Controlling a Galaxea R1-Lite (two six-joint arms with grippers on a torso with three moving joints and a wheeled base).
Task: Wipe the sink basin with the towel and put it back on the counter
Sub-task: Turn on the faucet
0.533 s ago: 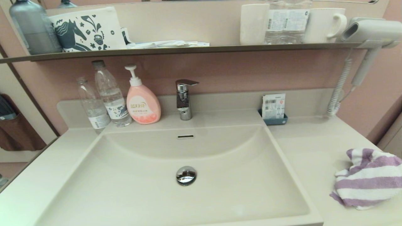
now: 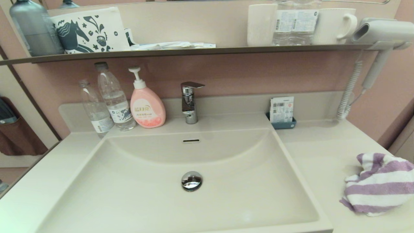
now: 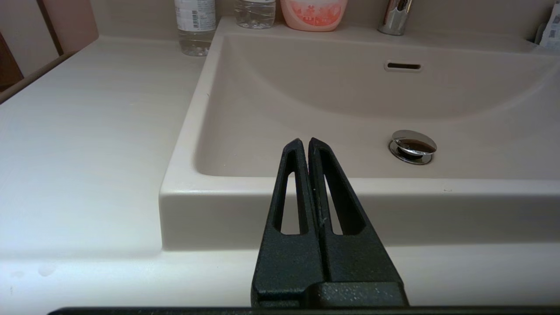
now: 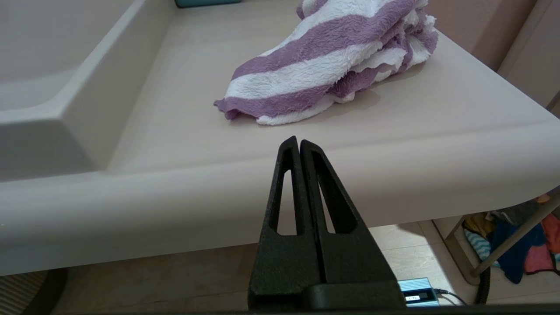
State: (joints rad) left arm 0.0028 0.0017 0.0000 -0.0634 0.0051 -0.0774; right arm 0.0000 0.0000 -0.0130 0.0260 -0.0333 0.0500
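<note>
The purple and white striped towel [image 2: 378, 186] lies crumpled on the counter [image 2: 320, 155] to the right of the sink basin [image 2: 136, 194], also seen as the towel [image 4: 332, 65] in the right wrist view. The basin has a chrome drain plug [image 2: 191, 180] and an overflow slot [image 2: 191, 141]. My right gripper [image 4: 298, 141] is shut and empty, held off the counter's front edge, short of the towel. My left gripper [image 3: 305, 142] is shut and empty in front of the basin's front rim [image 3: 393, 188]. Neither gripper shows in the head view.
Two water bottles [image 2: 110, 97], a pink soap pump [image 2: 147, 106] and the faucet [image 2: 190, 102] stand behind the basin. A blue holder with a packet [image 2: 282, 113] sits at the back right. A hair dryer [image 2: 378, 35] hangs by the wall shelf [image 2: 194, 51].
</note>
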